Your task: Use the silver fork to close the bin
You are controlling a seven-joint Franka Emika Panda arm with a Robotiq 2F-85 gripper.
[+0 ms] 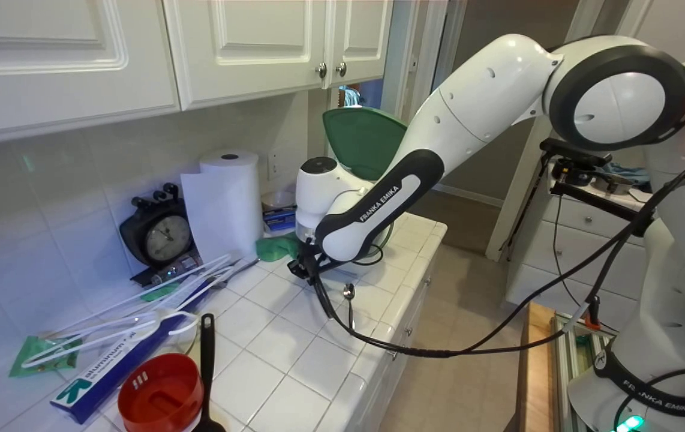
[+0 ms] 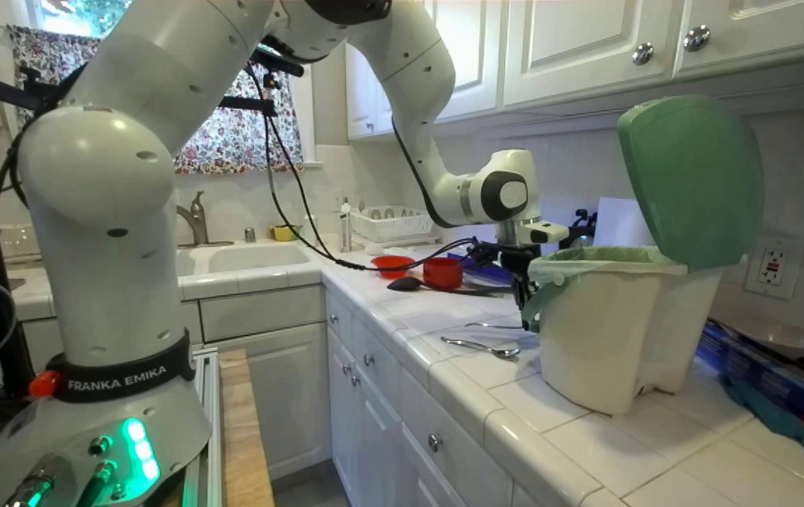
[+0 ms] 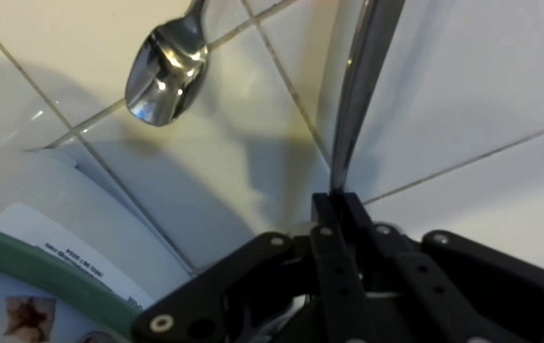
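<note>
Pinched tight in the end effector [image 3: 336,197], over the tiled desk [image 3: 472,100]: fork [image 3: 365,81]; lying near the bin [image 2: 592,338] with raised green lid [image 2: 694,179]: spoon [image 3: 169,71]

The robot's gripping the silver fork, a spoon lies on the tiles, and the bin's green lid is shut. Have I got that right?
Not quite: the green lid of the bin isn't shut but raised, as both exterior views show. The rest is right: the gripper is closed on the silver fork, and the spoon lies on the tiles.
</note>
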